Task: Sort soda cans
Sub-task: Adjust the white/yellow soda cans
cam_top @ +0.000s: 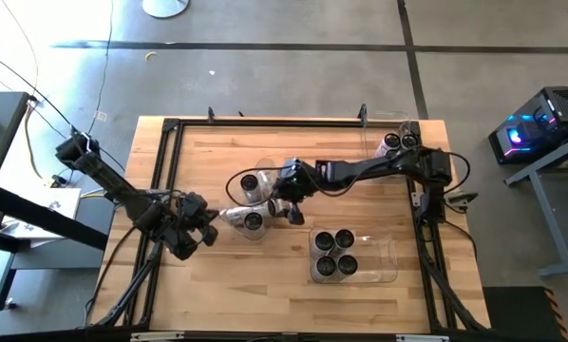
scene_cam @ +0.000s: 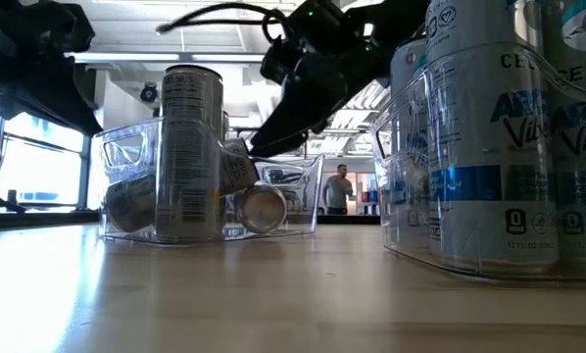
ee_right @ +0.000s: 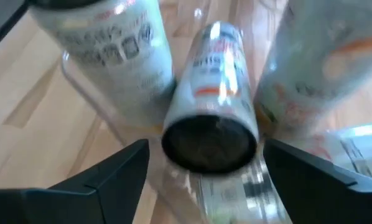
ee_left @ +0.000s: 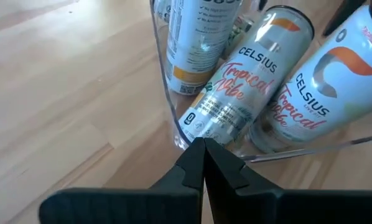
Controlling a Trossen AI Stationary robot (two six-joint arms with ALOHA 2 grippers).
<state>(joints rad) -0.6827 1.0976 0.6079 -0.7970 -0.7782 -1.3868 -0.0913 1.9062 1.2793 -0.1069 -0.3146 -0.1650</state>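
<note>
We count two pincers, the left pincer (cam_top: pixel 212 224) and the right pincer (cam_top: pixel 285 206). There are three clear bins (cam_top: pixel 235 186): one right under the right pincer, one beside it towards the table's front edge, and one well behind it at the far corner. We can make out cans in each: several in the first bin, four in the second and two in the third.

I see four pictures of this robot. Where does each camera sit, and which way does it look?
High view: overhead, straight down on the table; both arms show.
Low view: table-top height, level across to the room; both dark arms come from above.
Left wrist view: on the left arm, past the shut left gripper at the clear bin.
Right wrist view: on the right arm, the open right gripper astride a lying can.
Shared: both wrist views see that bin's cans.
</note>
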